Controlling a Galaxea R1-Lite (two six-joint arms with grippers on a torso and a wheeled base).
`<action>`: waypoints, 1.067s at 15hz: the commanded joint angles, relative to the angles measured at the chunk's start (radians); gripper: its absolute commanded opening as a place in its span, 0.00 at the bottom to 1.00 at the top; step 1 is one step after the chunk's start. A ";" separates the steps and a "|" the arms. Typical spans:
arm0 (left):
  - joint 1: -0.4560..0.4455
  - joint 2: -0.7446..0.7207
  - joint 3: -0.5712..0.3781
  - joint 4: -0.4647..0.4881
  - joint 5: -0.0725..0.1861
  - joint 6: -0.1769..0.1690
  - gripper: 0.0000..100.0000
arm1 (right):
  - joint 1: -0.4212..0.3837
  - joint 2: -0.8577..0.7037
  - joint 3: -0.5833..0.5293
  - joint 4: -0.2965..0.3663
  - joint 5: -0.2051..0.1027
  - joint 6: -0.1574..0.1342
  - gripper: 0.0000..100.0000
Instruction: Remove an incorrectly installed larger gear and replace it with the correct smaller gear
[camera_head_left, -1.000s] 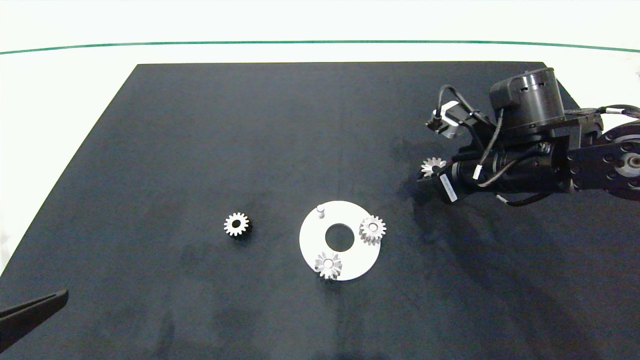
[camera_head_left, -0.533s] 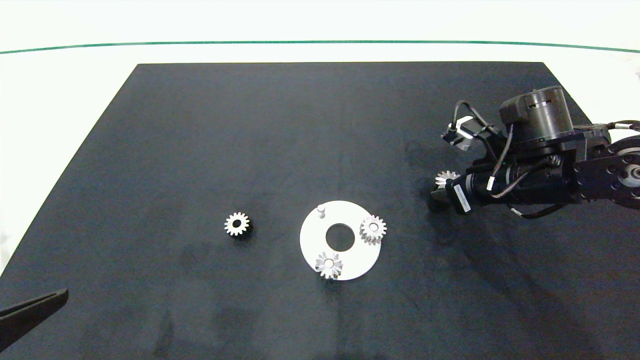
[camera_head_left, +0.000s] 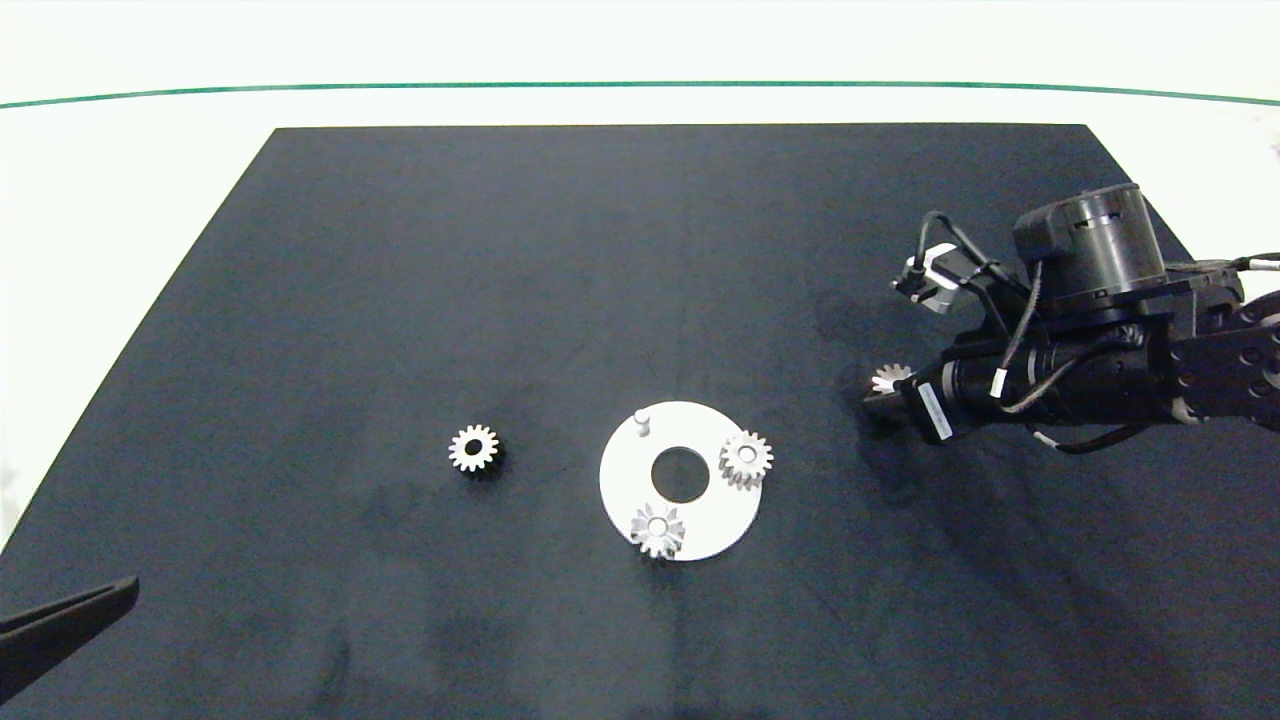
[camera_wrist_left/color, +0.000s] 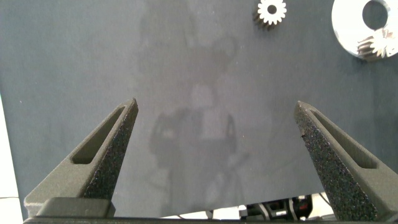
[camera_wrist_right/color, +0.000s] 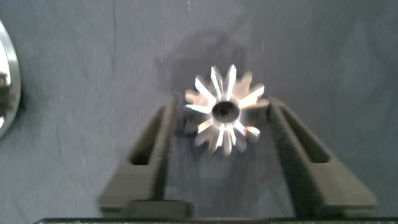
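The larger gear (camera_head_left: 888, 378), silver with long pointed teeth, sits between the fingers of my right gripper (camera_head_left: 884, 392) at the right of the black mat, low over it. In the right wrist view the gear (camera_wrist_right/color: 227, 112) faces the camera with both fingers against its teeth. The smaller gear (camera_head_left: 474, 448), stubby-toothed with black flanks, lies flat on the mat left of the white disc (camera_head_left: 625, 485). A bare peg (camera_head_left: 642, 420) stands on the disc. My left gripper (camera_wrist_left/color: 214, 118) hangs open over the mat's near left corner, holding nothing.
Two other silver gears (camera_head_left: 746, 458) (camera_head_left: 657, 528) sit on the disc's right and front edges around its centre hole. The black mat (camera_head_left: 500, 250) lies on a white table with a green line across its far side.
My right gripper has carried the larger gear rightward and nearer, away from the disc and down towards the mat. The left arm, the smaller gear and the disc have not moved.
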 joint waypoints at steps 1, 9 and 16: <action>0.000 0.017 0.004 0.003 -0.001 0.000 1.00 | -0.001 -0.041 0.041 0.003 0.000 -0.001 1.00; -0.062 0.115 -0.011 -0.021 0.000 0.003 1.00 | -0.001 -0.288 0.110 0.009 -0.011 0.049 1.00; -0.126 0.276 -0.023 -0.155 -0.001 0.118 1.00 | -0.071 -0.514 0.180 0.064 -0.014 0.051 1.00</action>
